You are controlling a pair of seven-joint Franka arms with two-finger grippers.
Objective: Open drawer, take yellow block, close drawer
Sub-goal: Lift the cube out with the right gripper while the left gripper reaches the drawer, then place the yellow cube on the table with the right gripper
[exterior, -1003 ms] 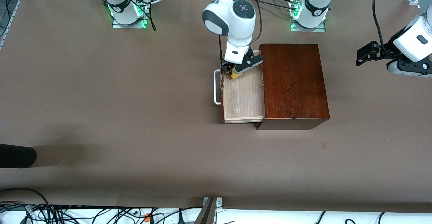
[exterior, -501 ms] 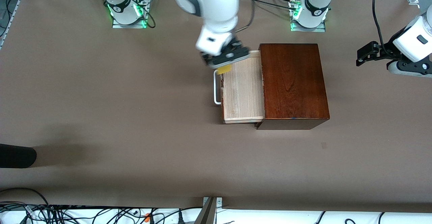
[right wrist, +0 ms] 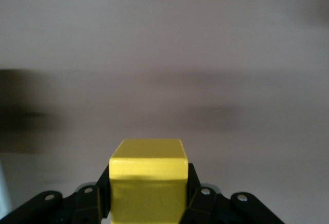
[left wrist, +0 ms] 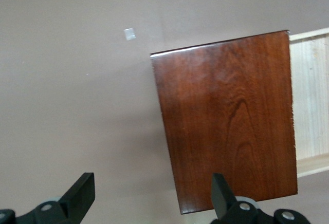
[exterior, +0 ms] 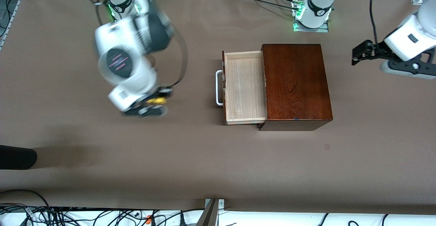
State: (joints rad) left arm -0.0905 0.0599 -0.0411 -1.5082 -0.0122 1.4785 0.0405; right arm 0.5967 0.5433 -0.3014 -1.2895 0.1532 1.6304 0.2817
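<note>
Now the take step is in hand: the right claw [exterior: 155, 104] grips the small bright yellow cube block [exterior: 156, 100] between its fingers, up over the bare brown desk [exterior: 68, 171] toward the right arm's end, well apart from the pale light-wood drawer [exterior: 244, 86]. The drawer stands pulled out of the glossy dark mahogany box [exterior: 295, 83], its long axis and white U-shaped bar handle [exterior: 218, 87] pointing toward the right arm's end. Next, I judge, set the block down, then push the drawer shut. The left claw [left wrist: 149, 196] waits wide apart over the desk beside the box.
</note>
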